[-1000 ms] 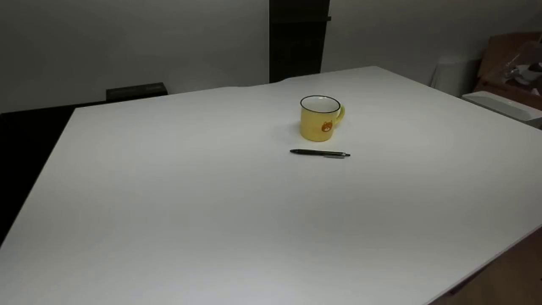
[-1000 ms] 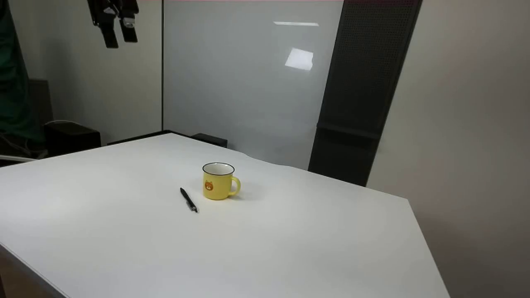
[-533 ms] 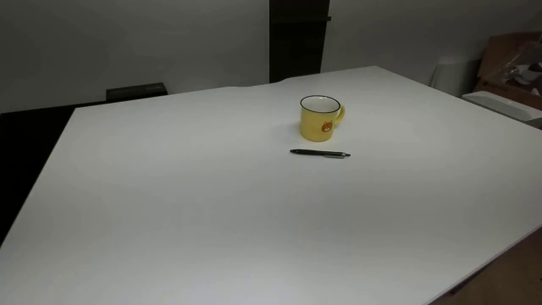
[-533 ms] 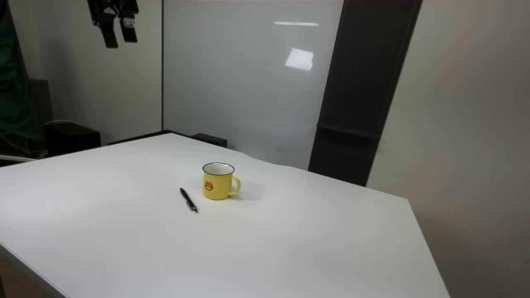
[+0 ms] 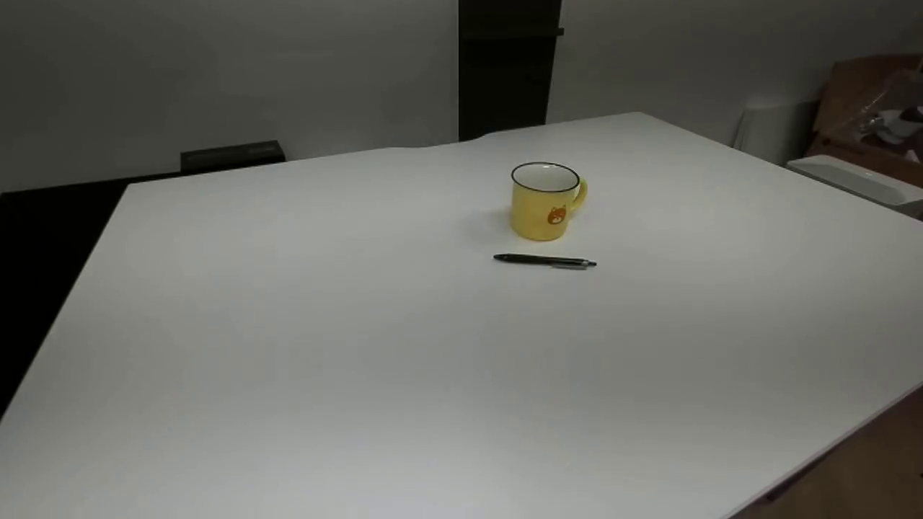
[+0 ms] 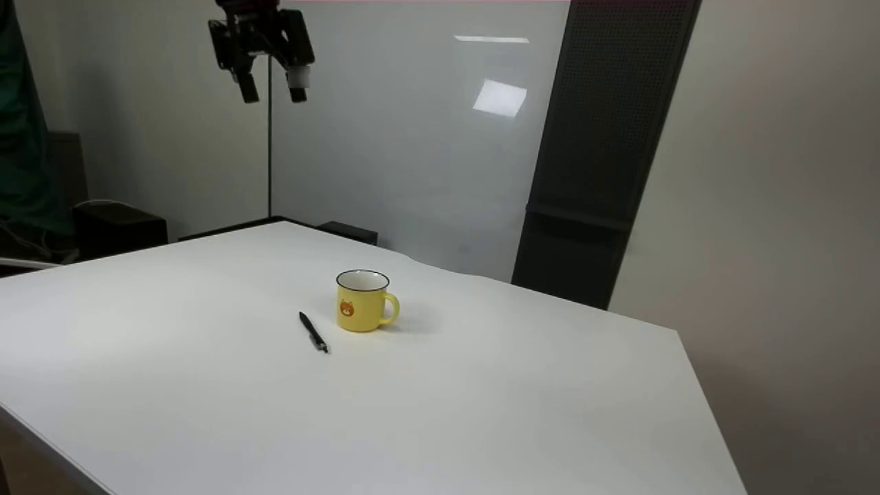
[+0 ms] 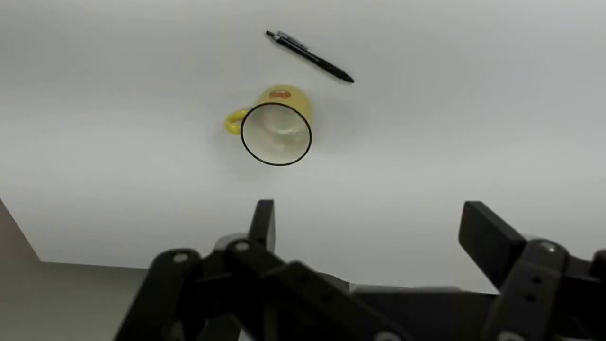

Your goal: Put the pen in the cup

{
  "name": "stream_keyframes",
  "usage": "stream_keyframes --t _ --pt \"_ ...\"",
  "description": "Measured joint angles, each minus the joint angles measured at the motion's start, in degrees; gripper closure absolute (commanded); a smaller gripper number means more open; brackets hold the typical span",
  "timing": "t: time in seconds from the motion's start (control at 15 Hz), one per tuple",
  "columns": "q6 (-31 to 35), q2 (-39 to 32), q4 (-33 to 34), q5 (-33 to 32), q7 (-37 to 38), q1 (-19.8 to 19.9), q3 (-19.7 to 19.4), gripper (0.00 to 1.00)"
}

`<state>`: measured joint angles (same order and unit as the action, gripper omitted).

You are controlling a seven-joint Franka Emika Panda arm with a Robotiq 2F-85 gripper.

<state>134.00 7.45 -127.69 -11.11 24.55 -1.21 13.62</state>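
Pen [image 5: 544, 261] lying flat on the white table [image 5: 303, 346], in an exterior view just on the near side of the upright yellow cup [image 5: 537, 214]. In an exterior view the gripper [image 6: 274, 100], fingers spread apart, hangs well above the table, left of the cup.

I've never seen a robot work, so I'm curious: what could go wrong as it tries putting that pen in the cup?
The thin pen lies flat on the table, so the open gripper might miss it or scrape the table. The cup stands close beside the pen and could get knocked.
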Motion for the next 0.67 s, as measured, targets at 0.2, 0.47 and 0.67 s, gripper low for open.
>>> stream_keyframes --t 0.2,0.47,0.67 --pt "5.60 -6.19 2.68 2.67 -13.66 -0.35 -3.18 0.00" --pt "7.90 -13.45 6.33 8.58 -29.33 -0.63 -5.02 0.00" --pt "8.06 -13.53 6.27 8.50 -29.22 -0.93 -5.22 0.00"
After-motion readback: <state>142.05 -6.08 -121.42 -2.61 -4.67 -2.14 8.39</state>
